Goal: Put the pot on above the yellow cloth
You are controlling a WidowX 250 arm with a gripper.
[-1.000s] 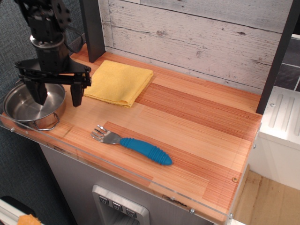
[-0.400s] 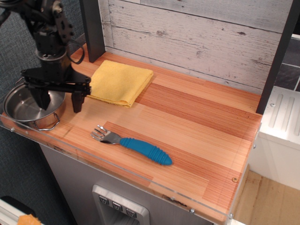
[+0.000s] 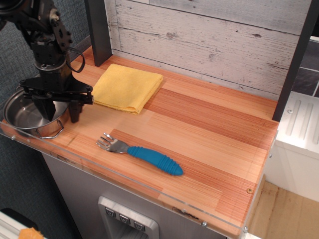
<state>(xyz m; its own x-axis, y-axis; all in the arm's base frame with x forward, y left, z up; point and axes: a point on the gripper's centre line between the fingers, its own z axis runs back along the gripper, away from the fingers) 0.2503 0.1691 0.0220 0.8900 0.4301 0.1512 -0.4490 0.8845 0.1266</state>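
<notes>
The shiny steel pot (image 3: 25, 115) sits at the table's front-left corner, upright, with a wire loop handle facing front. The yellow cloth (image 3: 127, 87) lies folded flat to its right, further back, with nothing on it. My gripper (image 3: 60, 110) points straight down over the pot's right rim. One finger (image 3: 46, 107) is inside the pot and the other (image 3: 75, 112) is outside it on the table side. The jaws are open, with the rim between them and a gap on each side.
A fork with a blue ribbed handle (image 3: 154, 159) lies near the front edge, right of the pot. A dark post (image 3: 98, 30) stands behind the cloth against the white plank wall. The table's left and front edges run close to the pot.
The gripper has moved down and slightly left over the pot's right rim, and its fingers have come closer together. The pot, cloth and fork have not moved.
</notes>
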